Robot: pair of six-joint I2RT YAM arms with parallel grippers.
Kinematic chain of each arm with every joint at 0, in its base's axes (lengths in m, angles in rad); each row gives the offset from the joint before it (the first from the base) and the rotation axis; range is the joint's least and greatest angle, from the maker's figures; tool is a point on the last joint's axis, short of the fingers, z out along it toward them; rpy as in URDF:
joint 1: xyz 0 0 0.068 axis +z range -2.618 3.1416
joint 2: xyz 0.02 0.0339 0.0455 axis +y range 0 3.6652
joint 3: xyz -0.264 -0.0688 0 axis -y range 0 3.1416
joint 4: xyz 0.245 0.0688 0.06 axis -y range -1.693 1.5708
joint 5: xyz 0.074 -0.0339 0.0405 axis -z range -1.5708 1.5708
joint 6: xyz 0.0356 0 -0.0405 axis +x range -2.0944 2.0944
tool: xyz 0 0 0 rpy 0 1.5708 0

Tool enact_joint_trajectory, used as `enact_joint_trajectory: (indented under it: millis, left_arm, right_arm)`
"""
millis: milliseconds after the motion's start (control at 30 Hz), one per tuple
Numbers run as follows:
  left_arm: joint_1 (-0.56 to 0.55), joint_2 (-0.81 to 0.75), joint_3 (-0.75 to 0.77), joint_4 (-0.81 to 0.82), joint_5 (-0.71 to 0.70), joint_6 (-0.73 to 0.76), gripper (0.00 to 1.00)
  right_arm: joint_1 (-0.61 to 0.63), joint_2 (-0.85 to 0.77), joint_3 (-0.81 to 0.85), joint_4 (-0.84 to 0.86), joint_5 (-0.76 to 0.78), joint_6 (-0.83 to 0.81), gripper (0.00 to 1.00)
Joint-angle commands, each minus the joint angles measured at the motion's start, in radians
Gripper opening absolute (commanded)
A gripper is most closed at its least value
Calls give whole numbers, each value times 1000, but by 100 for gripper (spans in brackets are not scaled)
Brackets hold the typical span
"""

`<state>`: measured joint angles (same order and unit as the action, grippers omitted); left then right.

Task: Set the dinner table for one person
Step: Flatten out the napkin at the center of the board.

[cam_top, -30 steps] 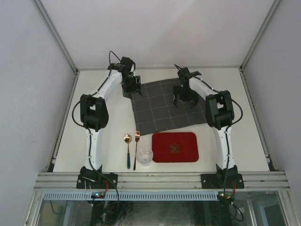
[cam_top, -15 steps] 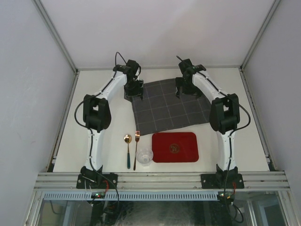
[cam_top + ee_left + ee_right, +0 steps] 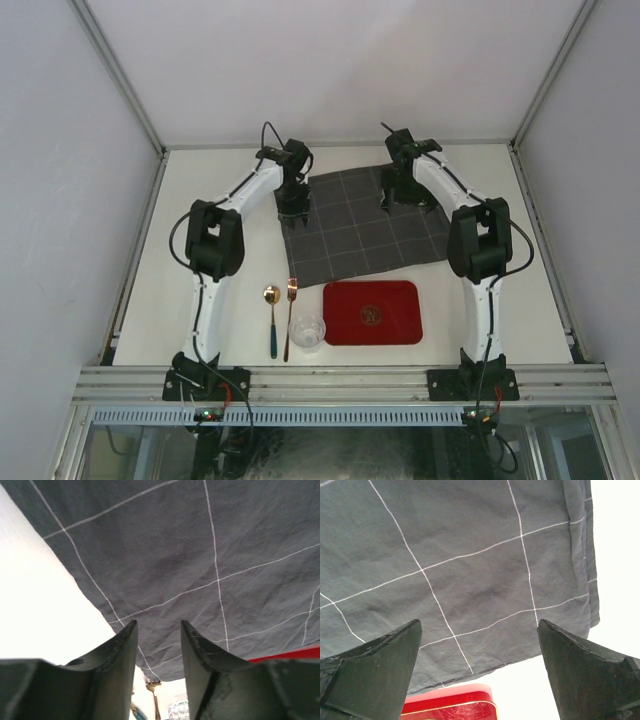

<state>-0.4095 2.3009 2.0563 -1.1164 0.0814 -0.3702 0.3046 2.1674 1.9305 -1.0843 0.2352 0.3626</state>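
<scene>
The dinner table [image 3: 220,300] is an off-white top with an aluminium rail at the near edge. A dark grey checked cloth [image 3: 360,230] lies spread at its far middle. My left gripper [image 3: 293,207] hovers over the cloth's left edge, jaws a little apart with nothing between them [image 3: 158,630]. My right gripper [image 3: 393,197] hovers over the cloth's far right part, jaws wide apart and empty [image 3: 479,625]. The cloth fills both wrist views [image 3: 200,555] [image 3: 470,555]. A red tray [image 3: 372,312] lies near the front, below the cloth.
A gold spoon with a blue handle [image 3: 271,315], a gold fork [image 3: 290,310] and a clear glass [image 3: 307,331] sit left of the tray. The left wrist view shows the fork [image 3: 152,692], glass [image 3: 177,711] and tray edge [image 3: 290,654]. The tray's corner also shows in the right wrist view [image 3: 450,705].
My left gripper has moved right and nearer, from the cloth's far left corner onto its left edge. My right gripper has shifted slightly toward the far edge. The cloth lies as before.
</scene>
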Motion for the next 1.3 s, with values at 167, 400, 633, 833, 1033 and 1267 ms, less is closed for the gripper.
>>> enact_joint_trajectory:
  millis: [167, 400, 633, 833, 1033, 1267]
  left_arm:
    - [-14, 24, -24, 16, -11, 17, 16]
    - [-14, 19, -52, 24, -17, 17, 0]
    - [-15, 6, -105, 40, 7, 7, 0]
    - [-15, -9, -167, 72, 35, -2, 0]
    - [-15, -20, -223, 106, 83, -21, 0]
    - [-2, -28, -237, 113, 100, -24, 0]
  right_arm:
    - [-10, -8, -53, 33, 7, 15, 99]
    - [-13, -17, -85, 52, 9, 18, 70]
    - [-18, -19, -115, 75, -11, 20, 5]
    - [-19, -3, -128, 80, -20, 21, 0]
    - [-19, 3, -165, 102, -41, 22, 0]
    - [-15, 17, -191, 115, -61, 21, 0]
